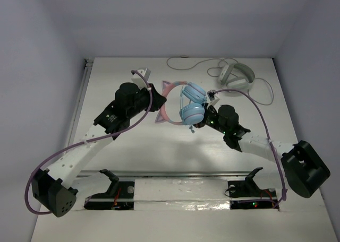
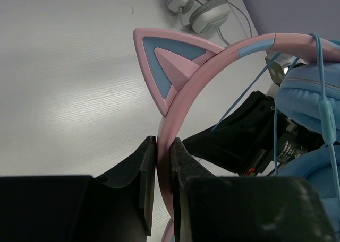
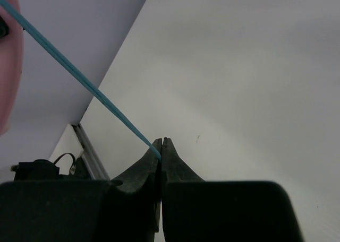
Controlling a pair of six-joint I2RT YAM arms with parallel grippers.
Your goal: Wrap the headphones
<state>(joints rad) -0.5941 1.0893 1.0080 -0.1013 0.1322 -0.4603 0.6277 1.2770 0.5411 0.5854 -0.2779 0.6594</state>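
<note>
The headphones [image 1: 190, 105] have light-blue earcups [image 2: 311, 109], a pink headband [image 2: 212, 67] and cat ears [image 2: 167, 61]; they are held up in the air over mid-table, between the arms. My left gripper [image 2: 163, 149] is shut on the pink headband, which it holds from the left [image 1: 158, 106]. My right gripper [image 3: 161, 145] is shut on the thin light-blue cable [image 3: 79, 75], which runs taut up and left from its fingertips. In the top view the right gripper [image 1: 197, 123] is just below and to the right of the earcups. The cable also loops across the earcups [image 2: 321, 77].
White-grey headphones [image 1: 236, 76] with a pale cable [image 1: 194, 66] lie at the back right of the table. A metal rail [image 1: 79, 101] runs along the table's left edge. Two black stands [image 1: 111, 186] [image 1: 249, 184] sit at the near edge.
</note>
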